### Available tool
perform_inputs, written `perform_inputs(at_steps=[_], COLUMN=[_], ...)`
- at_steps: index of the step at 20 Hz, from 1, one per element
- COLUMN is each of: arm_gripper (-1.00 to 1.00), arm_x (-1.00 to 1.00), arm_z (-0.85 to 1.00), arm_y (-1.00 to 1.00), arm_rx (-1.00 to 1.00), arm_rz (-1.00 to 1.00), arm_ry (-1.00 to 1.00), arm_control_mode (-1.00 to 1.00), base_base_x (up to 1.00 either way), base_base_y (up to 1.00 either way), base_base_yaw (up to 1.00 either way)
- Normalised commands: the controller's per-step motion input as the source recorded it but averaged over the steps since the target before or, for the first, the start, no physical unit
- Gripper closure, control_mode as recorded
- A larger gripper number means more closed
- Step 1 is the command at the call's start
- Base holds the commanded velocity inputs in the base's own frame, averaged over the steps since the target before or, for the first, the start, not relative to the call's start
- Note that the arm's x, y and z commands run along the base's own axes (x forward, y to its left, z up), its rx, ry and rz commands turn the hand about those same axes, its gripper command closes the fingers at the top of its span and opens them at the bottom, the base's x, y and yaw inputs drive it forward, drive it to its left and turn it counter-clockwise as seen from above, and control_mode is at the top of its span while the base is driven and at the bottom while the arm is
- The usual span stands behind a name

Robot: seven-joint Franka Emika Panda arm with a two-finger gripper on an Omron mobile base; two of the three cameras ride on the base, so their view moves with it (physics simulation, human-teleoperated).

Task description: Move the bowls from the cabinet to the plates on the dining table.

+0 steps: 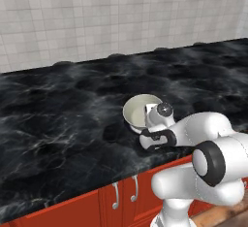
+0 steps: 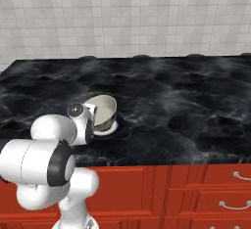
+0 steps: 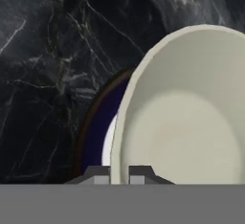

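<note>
Now placing: my tool [image 3: 119, 173] pinches the cream bowl [image 2: 104, 111] rim, tilted over the plate [image 2: 112, 127]; next, level, lower, release.

Rear wall [image 1: 121, 12]: small square pale grey-white tiles with thin grout lines, evenly lit. It meets the far edge of the tabletop [image 1: 58, 105], a black slab with white veining. Below the front edge: red panelled fronts [image 2: 206, 189] with curved silver handles [image 2: 242, 176].
</note>
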Motion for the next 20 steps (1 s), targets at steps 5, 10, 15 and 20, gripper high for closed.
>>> perform_inputs(at_steps=[5,10,15,20], arm_gripper=[1.00,1.00,1.00,1.00], arm_x=[0.26,0.00,-0.28,-0.23], arm_z=[-0.38,-0.18,0.00,0.00], arm_y=[-0.08,0.00,0.00,0.00], arm_rx=[0.00,0.00,0.00,0.02], arm_rz=[0.00,0.00,0.00,0.00], arm_ry=[0.00,0.00,0.00,0.00], arm_control_mode=[-1.00,-1.00,-1.00,-1.00], base_base_x=[0.00,0.00,0.00,0.00], base_base_y=[0.00,0.00,0.00,0.00], base_base_yaw=[0.00,0.00,0.00,0.00])
